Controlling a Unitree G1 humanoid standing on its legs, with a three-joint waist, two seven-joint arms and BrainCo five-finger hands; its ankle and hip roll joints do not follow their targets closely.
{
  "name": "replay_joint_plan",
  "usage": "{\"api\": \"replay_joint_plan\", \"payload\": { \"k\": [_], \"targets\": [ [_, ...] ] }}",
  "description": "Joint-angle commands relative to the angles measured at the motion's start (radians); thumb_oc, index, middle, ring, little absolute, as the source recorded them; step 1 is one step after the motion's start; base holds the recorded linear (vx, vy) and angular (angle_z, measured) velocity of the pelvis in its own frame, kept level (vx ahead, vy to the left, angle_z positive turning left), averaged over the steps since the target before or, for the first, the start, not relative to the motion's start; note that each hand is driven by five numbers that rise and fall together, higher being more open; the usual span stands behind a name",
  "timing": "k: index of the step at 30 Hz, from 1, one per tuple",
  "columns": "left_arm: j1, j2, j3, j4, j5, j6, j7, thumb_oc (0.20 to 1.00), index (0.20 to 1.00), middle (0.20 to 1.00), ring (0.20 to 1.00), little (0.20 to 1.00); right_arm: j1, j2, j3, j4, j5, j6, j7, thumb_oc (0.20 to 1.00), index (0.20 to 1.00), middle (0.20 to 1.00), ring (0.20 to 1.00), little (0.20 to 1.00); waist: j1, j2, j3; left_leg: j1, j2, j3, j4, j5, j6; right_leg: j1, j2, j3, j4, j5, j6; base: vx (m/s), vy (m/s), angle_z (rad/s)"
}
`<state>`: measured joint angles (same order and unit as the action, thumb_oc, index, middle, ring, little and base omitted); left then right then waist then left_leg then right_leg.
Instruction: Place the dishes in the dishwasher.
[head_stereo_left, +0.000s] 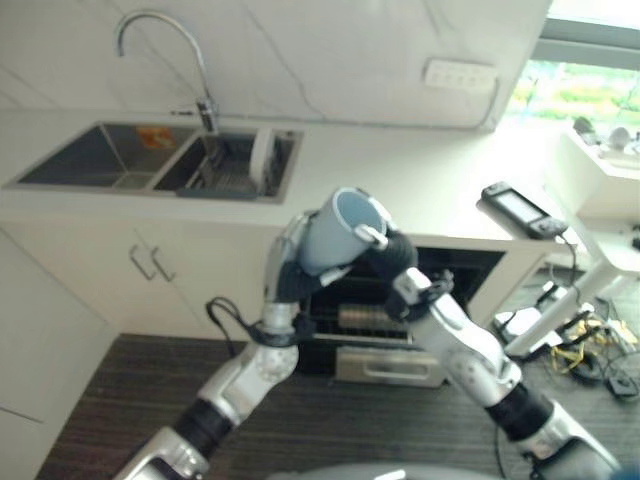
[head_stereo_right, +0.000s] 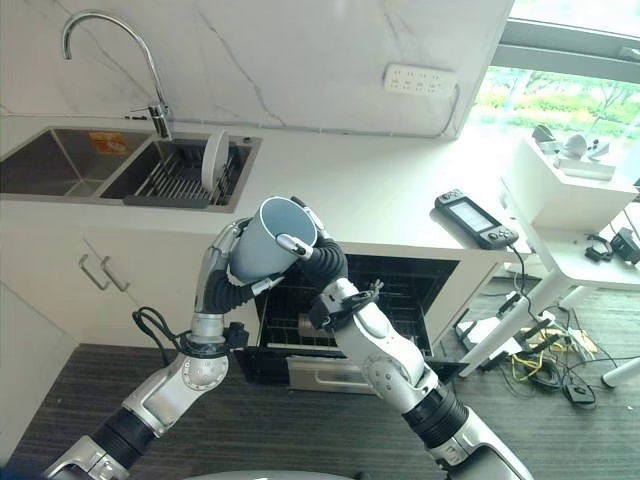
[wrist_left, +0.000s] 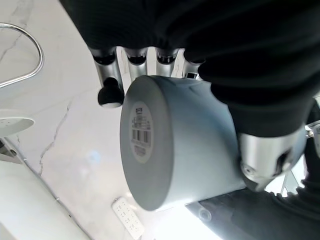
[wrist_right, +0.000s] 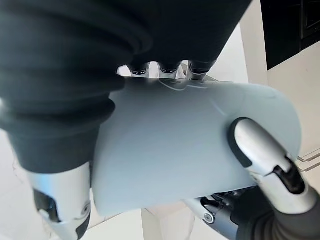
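Countertop (head_stereo_right: 380, 190) ran white along the marble-look wall, with a double sink (head_stereo_right: 60, 165) at the robot's left under a curved tap (head_stereo_right: 110, 40). Sink's nearer basin held a dish rack (head_stereo_right: 185, 175) with one white plate (head_stereo_right: 212, 160) standing on edge.

Below the counter, the dishwasher (head_stereo_right: 400, 290) stood open, dark inside, its wire rack (head_stereo_right: 310, 325) pulled partly forward. A black handheld device (head_stereo_right: 476, 218) lay on the counter toward the robot's right; a wall socket strip (head_stereo_right: 420, 78) above it.

Pale blue cup (head_stereo_right: 272, 240) was held up in front of the dishwasher opening, above the rack, mouth tilted up toward the camera. Both hands were on it: left hand (head_stereo_right: 222, 262) with fingers curled round the wall near the base, right hand (head_stereo_right: 310, 245) open against the other side, thumb tip near the rim.

Judged step: cup in transit between hands, or steadied by both, not yet loaded. Next move would call for one hand to let go, the other to turn the cup mouth-down and lower it into the rack without catching the counter edge.
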<state>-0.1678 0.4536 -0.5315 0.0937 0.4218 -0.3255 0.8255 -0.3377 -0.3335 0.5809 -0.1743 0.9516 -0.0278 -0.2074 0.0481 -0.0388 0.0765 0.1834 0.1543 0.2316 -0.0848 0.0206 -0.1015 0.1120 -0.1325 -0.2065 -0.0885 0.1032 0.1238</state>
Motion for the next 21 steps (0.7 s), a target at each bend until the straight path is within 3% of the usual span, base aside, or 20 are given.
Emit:
{"api": "replay_joint_plan", "payload": {
  "k": [1, 16, 21],
  "targets": [
    [-0.116, 0.013, -0.067, 0.01, 0.044, -0.069, -0.005, 0.2, 0.2, 0.2, 0.2, 0.2, -0.073, 0.084, 0.042, -0.031, 0.003, 0.002, 0.079, 1.0, 1.0, 1.0, 1.0, 1.0, 0.02, -0.034, -0.007, -0.063, 0.041, -0.098, -0.003, 0.002, -0.013, 0.089, -0.109, -0.001, 0.001, -0.075, 0.098, 0.0, 0.0, 0.0],
    [-0.098, 0.01, -0.06, 0.02, 0.011, -0.127, -0.066, 0.2, 0.2, 0.2, 0.2, 0.2, -0.048, 0.095, 0.057, -0.005, 0.085, -0.037, 0.356, 1.0, 1.0, 1.0, 1.0, 1.0, 0.035, -0.037, -0.006, -0.069, 0.048, -0.103, -0.002, 0.008, -0.015, 0.093, -0.107, -0.015, 0.001, -0.076, 0.099, 0.0, 0.0, 0.0],
    [-0.092, 0.013, -0.056, 0.017, 0.01, -0.136, -0.07, 0.2, 0.2, 0.2, 0.2, 0.2, -0.043, 0.099, 0.062, 0.004, 0.062, -0.044, 0.375, 1.0, 1.0, 1.0, 1.0, 1.0, 0.037, -0.035, -0.006, -0.068, 0.049, -0.103, -0.002, 0.009, -0.016, 0.094, -0.108, -0.019, 0.001, -0.075, 0.099, 0.0, 0.0, 0.0]
  ]
}}
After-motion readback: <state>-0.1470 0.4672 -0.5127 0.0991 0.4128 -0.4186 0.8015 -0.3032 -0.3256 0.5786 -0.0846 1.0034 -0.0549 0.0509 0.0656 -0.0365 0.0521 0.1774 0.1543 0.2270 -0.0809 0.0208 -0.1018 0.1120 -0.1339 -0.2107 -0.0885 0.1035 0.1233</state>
